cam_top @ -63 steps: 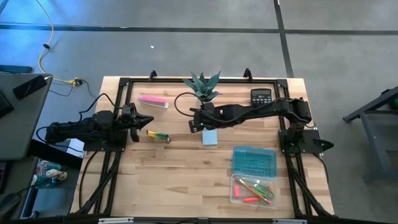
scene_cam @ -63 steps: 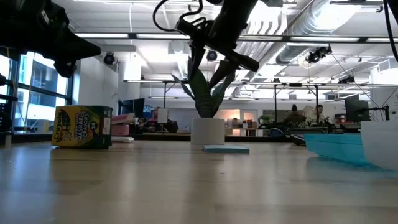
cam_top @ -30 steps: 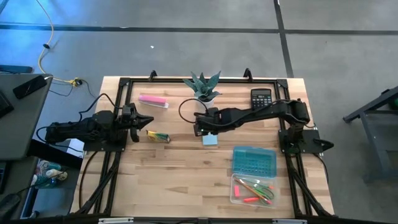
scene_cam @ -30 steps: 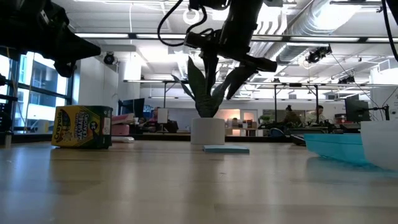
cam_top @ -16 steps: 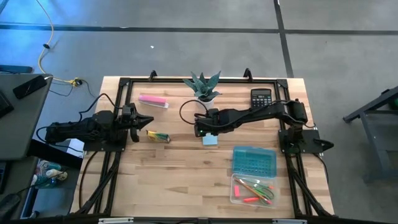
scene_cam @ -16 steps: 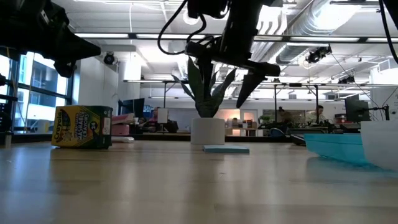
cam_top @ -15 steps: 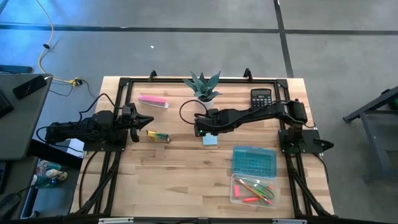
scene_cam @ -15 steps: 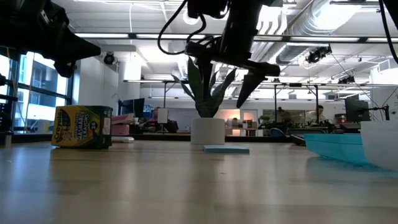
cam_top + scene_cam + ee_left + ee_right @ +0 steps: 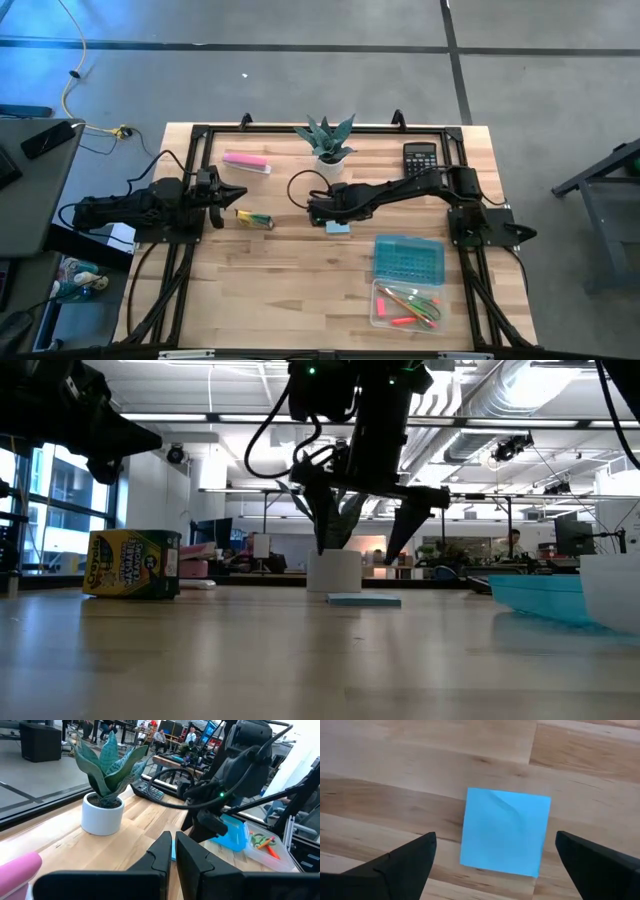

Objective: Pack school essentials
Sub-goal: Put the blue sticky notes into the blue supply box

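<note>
The light blue square notepad [image 9: 505, 832] lies flat on the wood near the table's middle [image 9: 340, 228], seen edge-on in the low view [image 9: 363, 600]. My right gripper [image 9: 358, 555] hangs open just above it, pointing steeply down, with one fingertip on each side of the pad and touching nothing [image 9: 495, 845]. A clear box [image 9: 407, 304] at the near right holds the green-handled scissors and orange-red pens. My left gripper [image 9: 238, 195] waits shut at the table's left, well above the wood [image 9: 173, 840].
A yellow crayon box [image 9: 255, 220] lies near my left gripper. A pink bar [image 9: 246, 160], a potted plant [image 9: 327, 138] and a black calculator [image 9: 420, 155] stand along the far side. A blue lid [image 9: 408, 260] lies beside the clear box.
My right gripper has come down toward the notepad, shifting a little toward the table's near edge, and its fingers have spread much wider. The notepad has not moved.
</note>
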Action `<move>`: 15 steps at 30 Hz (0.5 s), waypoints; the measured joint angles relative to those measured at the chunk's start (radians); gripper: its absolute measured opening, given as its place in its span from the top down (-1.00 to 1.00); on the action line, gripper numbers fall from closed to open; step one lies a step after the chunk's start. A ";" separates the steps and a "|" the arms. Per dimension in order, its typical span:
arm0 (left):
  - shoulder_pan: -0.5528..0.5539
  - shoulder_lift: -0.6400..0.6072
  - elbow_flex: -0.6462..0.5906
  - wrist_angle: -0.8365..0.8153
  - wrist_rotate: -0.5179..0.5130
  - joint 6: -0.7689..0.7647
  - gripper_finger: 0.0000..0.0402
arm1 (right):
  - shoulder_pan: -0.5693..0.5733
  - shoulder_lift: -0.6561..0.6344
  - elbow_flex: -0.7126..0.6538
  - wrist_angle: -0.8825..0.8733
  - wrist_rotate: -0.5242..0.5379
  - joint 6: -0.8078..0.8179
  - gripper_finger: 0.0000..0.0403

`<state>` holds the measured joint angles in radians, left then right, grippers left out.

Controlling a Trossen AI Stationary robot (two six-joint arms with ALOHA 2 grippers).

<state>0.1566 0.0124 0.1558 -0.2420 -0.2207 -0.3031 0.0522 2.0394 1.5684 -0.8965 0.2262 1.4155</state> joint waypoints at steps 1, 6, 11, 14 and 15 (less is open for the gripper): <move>0.000 0.000 0.000 0.000 0.000 0.000 0.92 | 0.001 0.004 0.000 0.000 0.000 0.000 -0.98; 0.000 0.000 0.000 0.000 0.000 0.000 0.92 | 0.007 0.031 0.000 -0.001 -0.016 0.001 -0.98; 0.000 0.000 0.000 0.000 0.000 0.000 0.93 | 0.015 0.051 0.000 -0.001 -0.016 0.023 -0.99; 0.000 0.000 0.000 0.000 0.000 0.000 0.93 | 0.016 0.052 0.000 -0.004 -0.015 0.025 -0.99; 0.000 0.000 0.000 0.000 0.000 0.000 0.93 | 0.016 0.052 0.000 -0.004 -0.014 0.025 -0.99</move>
<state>0.1567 0.0124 0.1558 -0.2420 -0.2203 -0.3031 0.0685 2.0911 1.5681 -0.9008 0.2119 1.4406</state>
